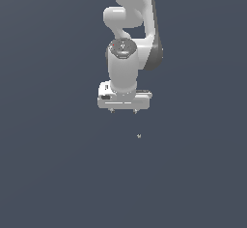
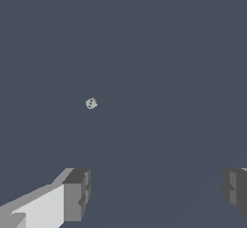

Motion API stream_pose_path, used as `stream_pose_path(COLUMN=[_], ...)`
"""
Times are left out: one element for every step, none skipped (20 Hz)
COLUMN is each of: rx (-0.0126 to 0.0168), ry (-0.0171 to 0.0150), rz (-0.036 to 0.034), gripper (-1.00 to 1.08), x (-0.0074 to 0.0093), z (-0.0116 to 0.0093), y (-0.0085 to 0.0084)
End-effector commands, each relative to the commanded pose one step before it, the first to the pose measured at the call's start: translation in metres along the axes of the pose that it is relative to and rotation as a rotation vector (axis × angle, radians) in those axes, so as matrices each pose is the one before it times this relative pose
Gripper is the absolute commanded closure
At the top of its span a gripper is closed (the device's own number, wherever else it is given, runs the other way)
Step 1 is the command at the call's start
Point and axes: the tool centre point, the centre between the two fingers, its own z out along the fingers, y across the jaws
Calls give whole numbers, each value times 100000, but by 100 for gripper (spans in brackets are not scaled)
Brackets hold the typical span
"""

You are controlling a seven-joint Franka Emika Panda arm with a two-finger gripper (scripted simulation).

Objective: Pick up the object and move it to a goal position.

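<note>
In the exterior view we see the white Panda arm (image 1: pixel 129 24) reaching down from the top edge of the frame, its wrist pointing at the flat dark grey-blue surface (image 1: pixel 53 174) that fills the whole scene. The tool (image 1: pixel 124 111) hangs below the wrist with its two short fingertips (image 1: pixel 112 110) spread well apart, and nothing sits between them. The object (image 1: pixel 139 135), a tiny pale grey speck, lies on the surface below the tool and slightly toward the exterior view's right of it, clear of both fingers. We cannot make out its shape here, and we see no edges or corners of the surface to place it by.

In the wrist view we look along the tool (image 2: pixel 155 189) at the same plain surface (image 2: pixel 169 53). The two dark grey fingers (image 2: pixel 77 193) stand far apart at the frame's border, with bare surface between them. The object (image 2: pixel 91 103) shows as a small pale, faintly mottled blob, well apart from both fingers and not in the gap between them.
</note>
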Motion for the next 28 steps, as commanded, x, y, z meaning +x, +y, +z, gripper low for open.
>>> stream_pose_path(rx=[0,21,68,111,154,197,208,162,115,63,11,-24,-38,5,13,15,14,15,16,17,18,20,23,25,26,28,29,30], ry=[0,-91,-281,-456,-621,-782,-808,-616,-431,-236,-43,90,149,6,-8,1,15,28,38,47,54,58,60,61,65,72,79,85], rz=[0,-29,-83,-135,-185,-237,-249,-196,-142,-84,-20,29,99,207,324,442,556,672,788,904,1005,1101,1216,1316,1414,1535,1655,1766], gripper=[-92,-92,-92,-92,-92,-92,-92,-92,-92,-92,-92,-92,-92,-92,-92,-92,-92,-92,-92,-92,-92,-92,-92,-92,-92,-92,-92,-92], x=[0,-20,-56,-91,-126,-158,-161,-125,-86,-49,-13,28,26,14,17,25,34,43,51,58,64,69,74,78,82,87,91,95], z=[0,21,72,117,157,197,205,154,109,58,7,-14,-38,18,32,40,46,53,61,69,77,85,95,104,113,122,132,141], y=[1,-4,-9,-14,-19,-24,-26,-19,-14,-7,1,-1,4,-15,-24,-28,-37,-44,-53,-59,-68,-74,-84,-91,-98,-110,-119,-128])
